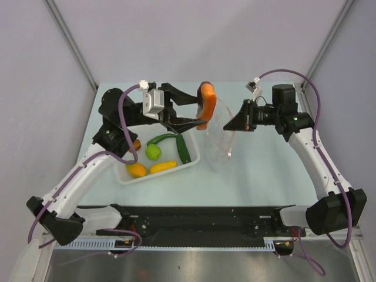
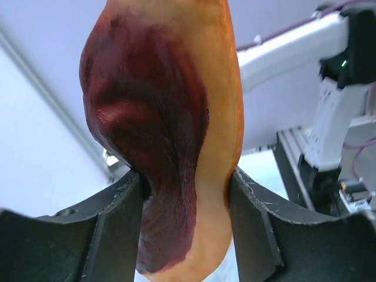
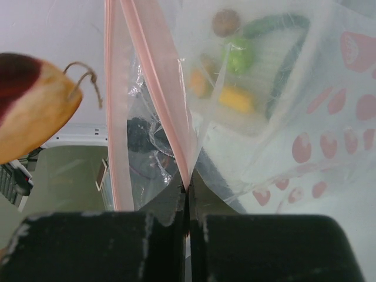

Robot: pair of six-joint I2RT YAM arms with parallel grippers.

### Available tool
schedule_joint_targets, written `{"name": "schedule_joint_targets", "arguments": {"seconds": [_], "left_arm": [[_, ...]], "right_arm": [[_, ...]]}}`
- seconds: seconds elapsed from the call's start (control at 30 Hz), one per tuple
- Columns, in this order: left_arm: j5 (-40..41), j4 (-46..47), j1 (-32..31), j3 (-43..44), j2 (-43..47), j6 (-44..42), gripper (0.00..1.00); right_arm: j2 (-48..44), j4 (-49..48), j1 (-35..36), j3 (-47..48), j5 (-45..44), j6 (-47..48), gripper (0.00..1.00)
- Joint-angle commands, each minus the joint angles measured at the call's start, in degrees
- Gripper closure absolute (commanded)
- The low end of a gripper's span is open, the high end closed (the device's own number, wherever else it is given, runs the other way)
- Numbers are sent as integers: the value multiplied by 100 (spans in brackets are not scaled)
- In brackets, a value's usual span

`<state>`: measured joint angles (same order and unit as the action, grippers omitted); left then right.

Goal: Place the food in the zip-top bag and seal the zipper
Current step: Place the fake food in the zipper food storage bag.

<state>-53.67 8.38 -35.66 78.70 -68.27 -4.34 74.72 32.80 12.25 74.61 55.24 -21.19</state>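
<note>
My left gripper is partly open and holds the reddish-brown piece. In the left wrist view the two fingers press this piece from both sides at its narrow lower part. Most of the piece stands beyond the fingertips; one face is dark red-brown, the other is orange.

My right gripper is fully closed, and its jaws pinch the zip-top bag at the mouth edge. In the right wrist view the zipper runs straight out from between the closed jaws. A second pink-red strip stands apart from it, on the left side, so the mouth is not sealed here. The rest of the bag hangs below these jaws, down to the table.

The held piece is up at the bag's mouth, between the two grippers. I cannot tell if it touches the plastic.

The other food lies in the basket, on the near side of the left jaws and below them: the lime-green ball, the dark green cucumber, a yellow fruit and an orange fruit.
</note>
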Motion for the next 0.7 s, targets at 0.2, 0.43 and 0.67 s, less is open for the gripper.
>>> {"name": "schedule_joint_targets", "arguments": {"seconds": [0.2, 0.43, 0.67], "left_arm": [[277, 1412, -846, -20, -511, 505, 53], [383, 1535, -873, -214, -951, -189, 53], [349, 1816, -881, -495, -1223, -551, 51]], "right_arm": [[-159, -89, 137, 168, 285, -228, 100], [-230, 244, 58, 107, 583, -342, 100], [-203, 939, -179, 124, 1146, -403, 100]]}}
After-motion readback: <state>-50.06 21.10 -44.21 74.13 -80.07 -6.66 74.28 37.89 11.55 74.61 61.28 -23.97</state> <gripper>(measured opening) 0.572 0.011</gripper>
